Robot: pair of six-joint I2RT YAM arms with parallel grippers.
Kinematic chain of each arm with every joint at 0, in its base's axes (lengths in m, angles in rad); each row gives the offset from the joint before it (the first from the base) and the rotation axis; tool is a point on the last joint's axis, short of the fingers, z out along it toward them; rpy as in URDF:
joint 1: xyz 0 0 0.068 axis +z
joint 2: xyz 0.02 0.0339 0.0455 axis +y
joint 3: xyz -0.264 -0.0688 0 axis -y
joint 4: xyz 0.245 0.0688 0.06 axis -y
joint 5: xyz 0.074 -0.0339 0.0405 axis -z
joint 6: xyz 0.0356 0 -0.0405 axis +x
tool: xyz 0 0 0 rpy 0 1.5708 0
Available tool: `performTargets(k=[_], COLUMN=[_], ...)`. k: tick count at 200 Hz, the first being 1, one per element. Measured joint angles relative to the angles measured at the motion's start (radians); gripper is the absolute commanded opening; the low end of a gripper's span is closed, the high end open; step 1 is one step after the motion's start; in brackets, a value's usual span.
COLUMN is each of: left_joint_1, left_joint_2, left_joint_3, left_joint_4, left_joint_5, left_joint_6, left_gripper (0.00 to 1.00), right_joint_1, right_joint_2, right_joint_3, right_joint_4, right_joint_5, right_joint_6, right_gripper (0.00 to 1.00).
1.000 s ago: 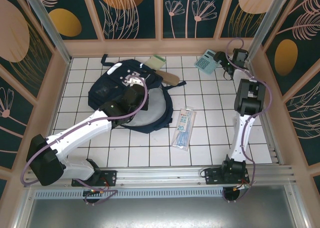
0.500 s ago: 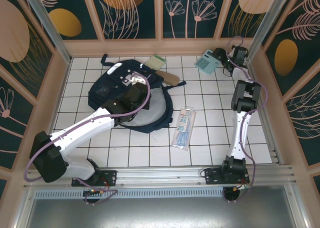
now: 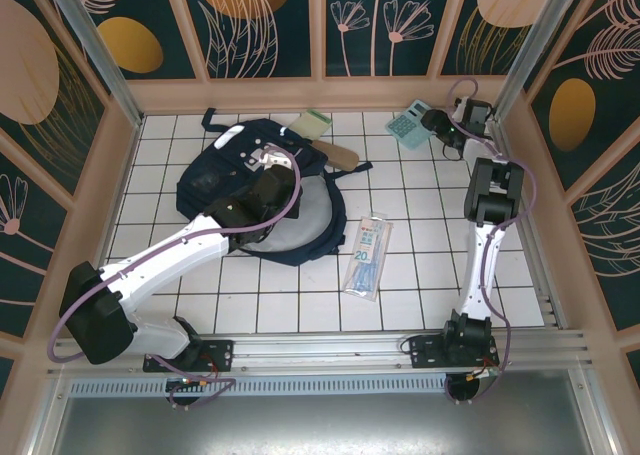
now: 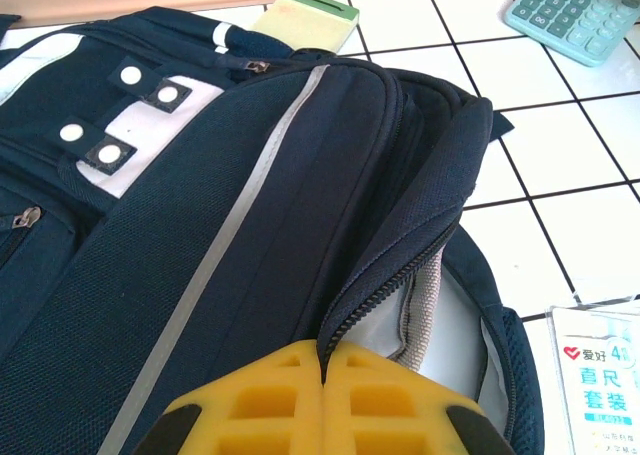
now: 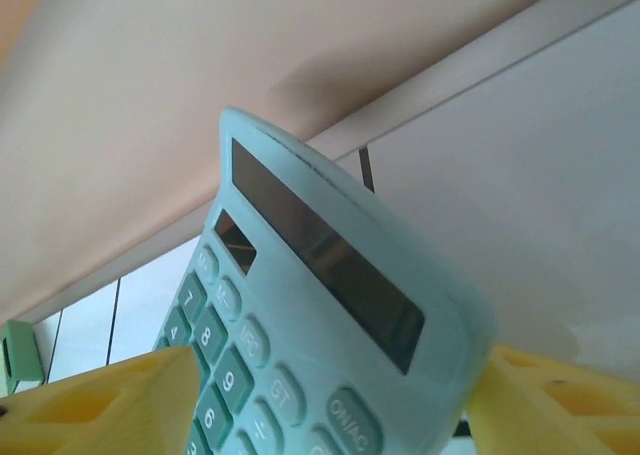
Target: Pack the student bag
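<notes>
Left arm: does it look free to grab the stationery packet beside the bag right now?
Probably not as things stand. The left gripper is shut on the zipper edge of the student bag, so it would have to let go first. The stationery packet lies uncovered on the tiles beside the bag.

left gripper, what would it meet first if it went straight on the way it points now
The student bag. The left gripper is shut right at the flap's zip edge, apparently pinching it, so going on would push into the navy fabric; depth is hard to judge.
</notes>
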Motion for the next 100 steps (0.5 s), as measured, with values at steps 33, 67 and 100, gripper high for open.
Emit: performTargets(k=[33,67,100], left_joint_1=[0.0,0.0,0.0], left_joint_2=[-0.001,-0.001,-0.001], left_joint_3=[-0.005,-0.01,-0.01], left_joint_4=[0.003,0.009,0.011], left_joint_5=[0.0,0.0,0.0], left_joint_6=[0.0,0.0,0.0], left_gripper=[0.0,0.0,0.0], right_joint_1=[-0.003,-0.007,-0.014], right_joint_2=[-0.003,-0.003,-0.003], right_joint_3=[-0.019,-0.019,-0.022], right_joint_4=[0.003,-0.001,0.002], right_joint_5=[-0.036,-0.06,-0.095], right_joint_6=[-0.001,-0.015,-0.021], right_gripper=[0.52,0.43,0.42])
